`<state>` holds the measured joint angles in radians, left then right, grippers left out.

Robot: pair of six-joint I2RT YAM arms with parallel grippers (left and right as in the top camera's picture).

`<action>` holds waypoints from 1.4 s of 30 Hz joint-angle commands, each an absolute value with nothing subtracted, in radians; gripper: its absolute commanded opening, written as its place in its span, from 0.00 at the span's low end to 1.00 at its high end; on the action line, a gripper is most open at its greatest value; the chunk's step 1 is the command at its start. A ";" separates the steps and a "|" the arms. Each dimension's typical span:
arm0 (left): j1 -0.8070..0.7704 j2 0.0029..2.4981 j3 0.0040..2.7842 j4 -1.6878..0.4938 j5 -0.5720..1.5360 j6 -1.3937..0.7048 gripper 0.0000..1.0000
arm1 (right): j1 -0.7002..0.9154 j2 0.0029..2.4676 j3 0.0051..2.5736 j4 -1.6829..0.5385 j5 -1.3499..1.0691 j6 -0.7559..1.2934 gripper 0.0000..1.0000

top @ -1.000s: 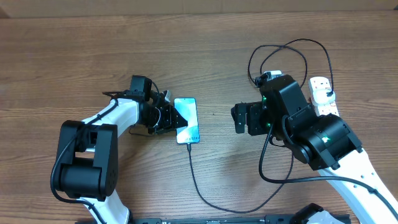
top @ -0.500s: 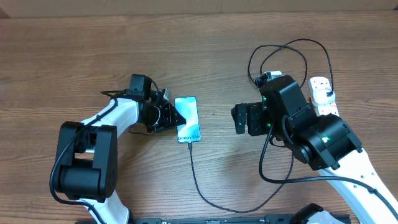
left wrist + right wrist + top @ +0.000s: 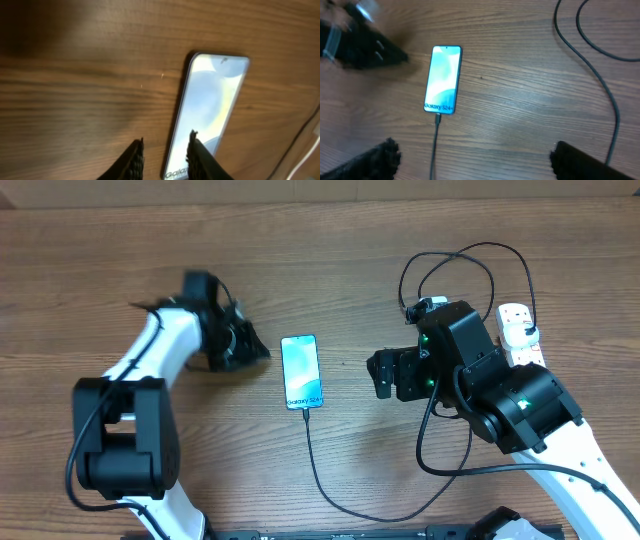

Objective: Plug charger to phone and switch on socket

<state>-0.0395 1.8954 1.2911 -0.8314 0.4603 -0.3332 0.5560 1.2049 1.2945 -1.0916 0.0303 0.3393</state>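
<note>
The phone (image 3: 302,372) lies flat on the wooden table, screen up, with the "Galaxy S24" text at its near end. The charger (image 3: 313,465), a thin black cable, meets that near end with its plug tip (image 3: 438,119) and runs toward the table front. My left gripper (image 3: 258,351) is left of the phone and apart from it, its jaws a little apart with nothing between them (image 3: 165,159). The phone (image 3: 212,105) shows just beyond its fingertips. My right gripper (image 3: 383,375) is right of the phone, wide open and empty (image 3: 480,162). The white socket (image 3: 518,328) lies at the far right, partly behind the right arm.
Black cable loops (image 3: 455,268) lie on the table behind the right arm and also show in the right wrist view (image 3: 600,65). The left arm's blurred gripper (image 3: 365,50) appears at the upper left of that view. Bare wood lies between phone and right gripper.
My left gripper has let go of the phone and drawn back up and to the left. The phone, tilted before, now lies flat and straight. The right gripper has barely shifted.
</note>
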 commanded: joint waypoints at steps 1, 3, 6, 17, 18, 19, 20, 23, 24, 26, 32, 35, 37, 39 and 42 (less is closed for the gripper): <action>-0.020 1.803 1.517 -0.989 0.349 -0.244 0.24 | 0.552 1.191 1.316 -1.087 0.025 0.340 0.80; -0.022 1.744 1.624 -1.092 0.275 -0.238 0.21 | 0.552 1.192 1.316 -1.087 0.029 0.340 0.63; -0.043 1.621 1.726 -1.179 0.195 -0.235 0.18 | 0.552 1.192 1.315 -1.091 0.054 0.340 0.39; -0.307 1.030 1.705 -1.341 -0.206 -0.402 0.19 | 0.372 1.224 1.315 -1.212 0.231 0.603 0.04; -0.324 0.991 1.694 -1.356 -0.226 -0.421 0.20 | 0.336 1.229 1.315 -1.218 0.228 0.609 0.04; -0.340 0.944 1.676 -1.369 -0.244 -0.442 0.20 | 0.287 1.237 1.315 -1.223 0.223 0.611 0.04; -0.349 0.901 1.659 -1.377 -0.252 -0.457 0.21 | 0.239 1.244 1.315 -1.226 0.215 0.611 0.04; -0.353 0.747 1.572 -1.392 -0.274 -0.512 0.22 | 0.044 1.274 1.315 -1.221 0.154 0.633 0.04; -0.352 0.714 1.548 -1.392 -0.276 -0.522 0.23 | -0.006 1.282 1.315 -1.217 0.125 0.632 0.04; -0.352 0.659 1.505 -1.392 -0.281 -0.546 0.27 | -0.094 1.299 1.316 -1.207 0.084 0.627 0.04; -0.352 0.581 1.412 -1.393 -0.282 -0.546 1.00 | -0.310 1.379 1.319 -1.176 0.058 0.571 0.04; -0.352 0.582 1.383 -1.390 -0.297 -0.547 1.00 | -0.381 1.444 1.335 -1.175 0.057 0.568 0.04; -0.352 0.582 1.360 -1.390 -0.323 -0.547 1.00 | -0.423 1.510 1.357 -1.176 0.057 0.567 0.04; -0.352 0.582 1.348 -1.390 -0.325 -0.546 1.00 | -0.443 1.554 1.373 -1.178 0.057 0.567 0.04; -0.352 0.582 1.341 -1.391 -0.317 -0.546 1.00 | -0.467 1.622 1.389 -1.175 0.057 0.568 0.04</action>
